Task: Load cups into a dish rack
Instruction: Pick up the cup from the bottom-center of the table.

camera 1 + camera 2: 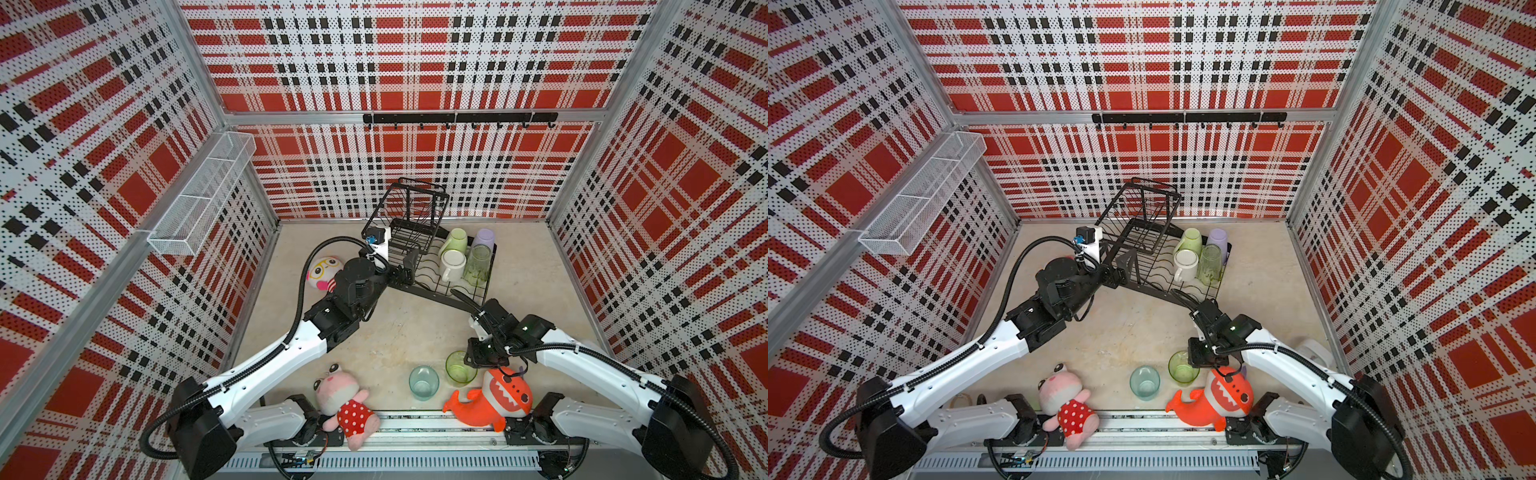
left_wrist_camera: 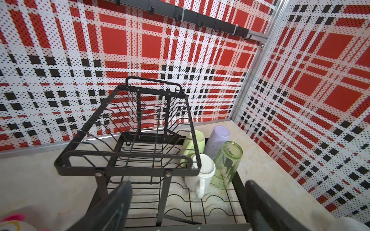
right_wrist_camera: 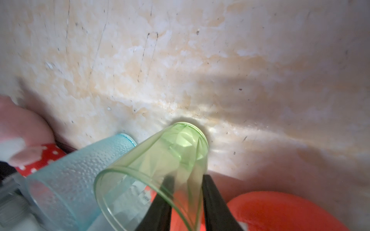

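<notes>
Four cups (image 1: 453,266) sit in the dish rack (image 2: 124,169); right gripper (image 3: 188,178) is closing on the short green glass (image 1: 459,369), teal glass (image 1: 424,381) not yet loaded, left gripper (image 2: 188,183) wide, empty

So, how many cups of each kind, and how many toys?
Mugs: 2 (pale green mug, white mug)
Glasses: 3 (tall green glass, short green glass, teal glass)
Tumblers: 1 (lilac tumbler)
Toys: 3 (round plush, pink plush, orange shark)
Total: 9

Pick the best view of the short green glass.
The right wrist view: the short green glass fills it, its wall between the fingers of the right gripper. Both top views show it small, partly hidden. The left wrist view misses it.
</notes>
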Tool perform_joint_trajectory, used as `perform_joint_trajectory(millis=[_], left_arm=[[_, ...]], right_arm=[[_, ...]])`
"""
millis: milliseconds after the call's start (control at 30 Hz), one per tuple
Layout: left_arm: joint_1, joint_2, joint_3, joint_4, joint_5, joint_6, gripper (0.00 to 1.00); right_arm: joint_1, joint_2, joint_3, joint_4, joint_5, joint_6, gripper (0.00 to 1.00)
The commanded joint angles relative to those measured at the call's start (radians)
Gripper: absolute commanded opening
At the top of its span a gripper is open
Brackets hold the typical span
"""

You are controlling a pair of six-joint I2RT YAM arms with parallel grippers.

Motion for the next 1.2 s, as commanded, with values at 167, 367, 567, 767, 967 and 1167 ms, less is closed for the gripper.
perform_joint_trajectory(millis=[167, 367, 567, 767, 967, 1167], left_arm=[[0.009, -0.034, -0.023, 0.022, 0.096, -0.005, 0.9], [0.009, -0.046, -0.03, 0.029, 0.111, 0.003, 0.9], [0.023, -0.058, -0.003, -0.013, 0.175, -0.036, 0.93], [0.124, -0.08, 0.068, -0.097, 0.31, -0.207, 0.99], [0.17, -0.069, 0.09, -0.1, 0.52, -0.312, 0.99], [0.175, -0.042, 0.089, -0.04, 0.722, -0.418, 1.0]], right_arm=[[0.006, -0.014, 0.027, -0.001, 0.046, -0.028, 0.14], [0.006, -0.041, 0.05, 0.0, 0.095, -0.045, 0.07], [0.006, -0.128, 0.094, 0.064, 0.202, -0.046, 0.04], [0.006, -0.237, 0.135, 0.268, 0.4, -0.127, 0.04], [0.006, -0.341, 0.054, 0.6, 0.504, -0.312, 0.04], [0.006, -0.423, -0.037, 0.895, 0.614, -0.46, 0.0]])
